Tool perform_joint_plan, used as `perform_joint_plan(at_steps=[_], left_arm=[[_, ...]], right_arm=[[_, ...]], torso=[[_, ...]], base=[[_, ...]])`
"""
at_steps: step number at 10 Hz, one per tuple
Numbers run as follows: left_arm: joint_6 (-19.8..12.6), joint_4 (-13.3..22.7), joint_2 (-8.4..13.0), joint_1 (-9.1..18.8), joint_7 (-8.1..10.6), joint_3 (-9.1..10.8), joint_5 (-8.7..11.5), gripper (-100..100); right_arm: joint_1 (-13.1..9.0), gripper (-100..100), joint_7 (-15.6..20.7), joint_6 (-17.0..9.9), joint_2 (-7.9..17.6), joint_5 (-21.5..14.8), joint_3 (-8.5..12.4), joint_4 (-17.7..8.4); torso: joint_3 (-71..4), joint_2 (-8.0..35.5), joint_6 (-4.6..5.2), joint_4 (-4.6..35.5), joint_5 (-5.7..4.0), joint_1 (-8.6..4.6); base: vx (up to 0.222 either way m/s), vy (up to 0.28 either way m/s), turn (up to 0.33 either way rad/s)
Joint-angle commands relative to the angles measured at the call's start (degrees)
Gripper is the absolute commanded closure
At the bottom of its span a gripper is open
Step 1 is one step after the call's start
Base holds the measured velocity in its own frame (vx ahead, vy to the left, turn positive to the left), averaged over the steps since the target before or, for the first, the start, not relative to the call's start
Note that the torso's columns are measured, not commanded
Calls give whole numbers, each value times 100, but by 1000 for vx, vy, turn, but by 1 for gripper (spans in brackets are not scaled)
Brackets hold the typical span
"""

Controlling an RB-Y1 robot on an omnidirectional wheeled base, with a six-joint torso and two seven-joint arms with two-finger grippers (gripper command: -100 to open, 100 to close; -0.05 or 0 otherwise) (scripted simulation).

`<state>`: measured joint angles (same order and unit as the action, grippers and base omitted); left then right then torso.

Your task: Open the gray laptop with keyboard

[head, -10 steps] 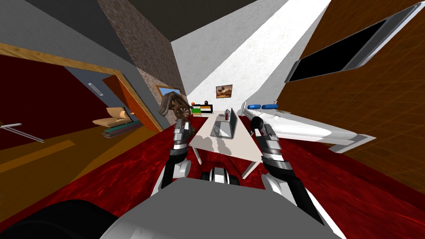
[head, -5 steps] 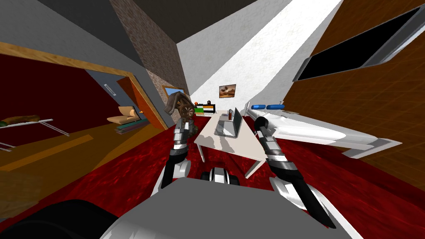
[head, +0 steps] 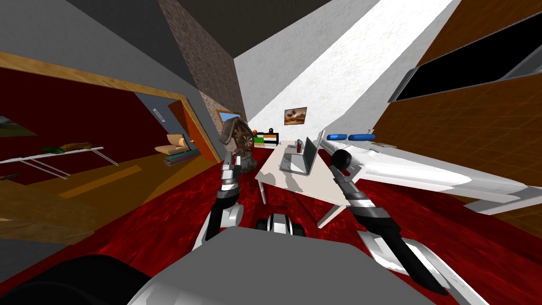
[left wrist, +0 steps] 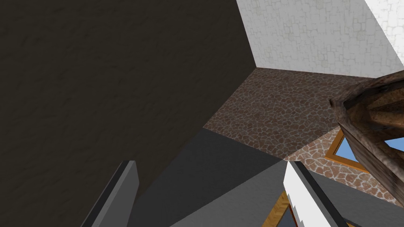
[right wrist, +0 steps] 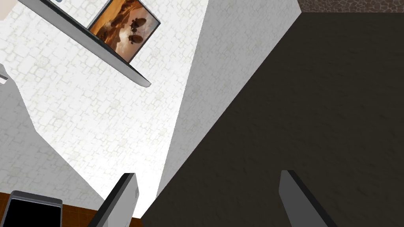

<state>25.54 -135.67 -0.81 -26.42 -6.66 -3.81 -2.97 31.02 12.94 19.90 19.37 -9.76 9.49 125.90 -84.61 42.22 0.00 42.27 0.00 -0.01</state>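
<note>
The grey laptop [head: 303,157] sits on a white table [head: 296,184] ahead of me. Its lid stands raised, nearly upright, over the keyboard base. My left forearm [head: 229,177] rises to the left of the table, short of the laptop. My right forearm [head: 353,193] rises at the table's right edge, beside the laptop. Both hands point up at the ceiling. The left gripper [left wrist: 209,163] is open and holds nothing. So is the right gripper [right wrist: 207,173]. A thin grey slab edge [right wrist: 98,51] crosses the right wrist view near that hand.
A small red bottle [head: 299,145] stands behind the laptop. A brown wooden clock-like object [head: 238,138] stands left of the table, close to my left hand. A white bed [head: 423,172] with blue pillows [head: 349,137] lies along the right. Red carpet [head: 159,222] surrounds the table.
The whole head view has slid, so I have turned to the left, and the table now lies further right. My right arm has swung outward to the right. The laptop's lid stands as before.
</note>
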Motion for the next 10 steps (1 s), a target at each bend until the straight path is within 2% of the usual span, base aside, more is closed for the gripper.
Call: perform_joint_plan(at_steps=[1, 5, 10], left_arm=[[0, 0, 0, 0, 0, 0, 0, 0], [0, 0, 0, 0, 0, 0, 0, 0], [0, 0, 0, -1, 0, 0, 0, 0]], right_arm=[[34, -100, 323, -122, 385, -391, 326, -254], [106, -100, 805, -376, 970, -1013, 779, -698], [203, -100, 1337, -754, 1841, -1747, 1310, -1409]], torso=[[0, 0, 0, 0, 0, 2], [0, 0, -1, 0, 0, 1], [1, 2, -1, 1, 0, 0]], base=[[-38, 104, 131], [-14, 109, 109], [47, 113, 93]])
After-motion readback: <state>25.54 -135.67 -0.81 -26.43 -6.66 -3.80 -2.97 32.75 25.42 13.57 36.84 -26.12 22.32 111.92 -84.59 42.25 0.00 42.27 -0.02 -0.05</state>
